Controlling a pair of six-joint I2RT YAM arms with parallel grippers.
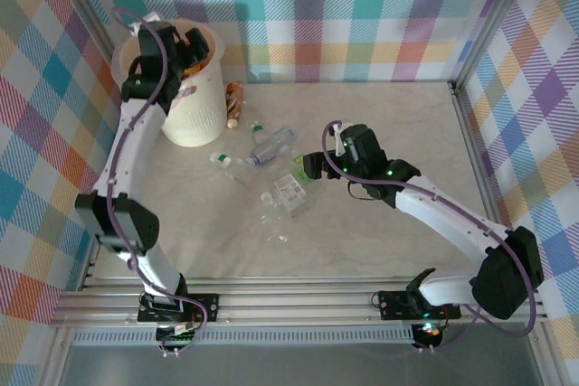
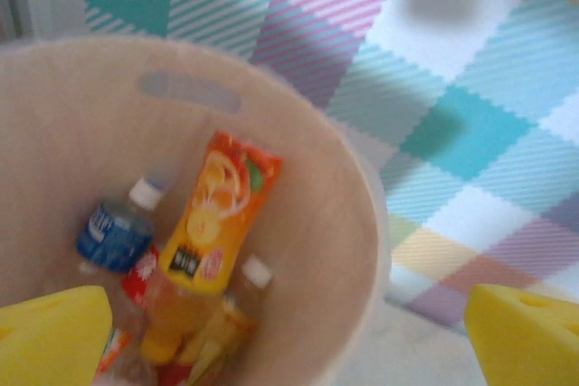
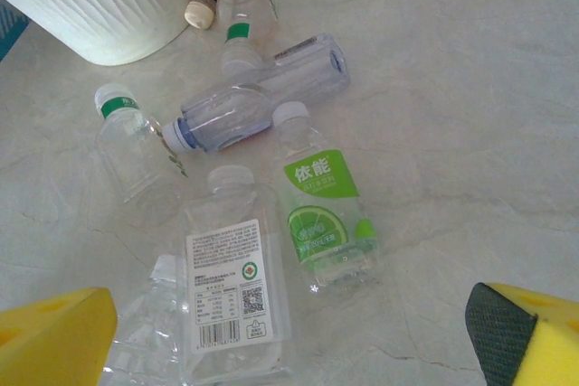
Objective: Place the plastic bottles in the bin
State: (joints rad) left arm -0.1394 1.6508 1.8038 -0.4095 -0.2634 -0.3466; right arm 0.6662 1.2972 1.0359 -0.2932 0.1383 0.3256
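In the bin (image 2: 81, 133), an orange bottle (image 2: 222, 214), a blue-label bottle (image 2: 113, 237) and a few others; on the table (image 1: 407, 133), from just beside the bin outward, several more bottles (image 1: 271, 146) lying flat, a green-label bottle (image 3: 321, 210) and a white-label bottle (image 3: 231, 287) side by side. Left gripper (image 2: 289, 341) over the bin mouth, fingers wide apart and empty; right gripper (image 3: 289, 332) above the table cluster, likewise spread with nothing between. Could well nip two neighbours at once, or squeeze a slick, crushed clear one into popping free and rolling away, given the tight packing.
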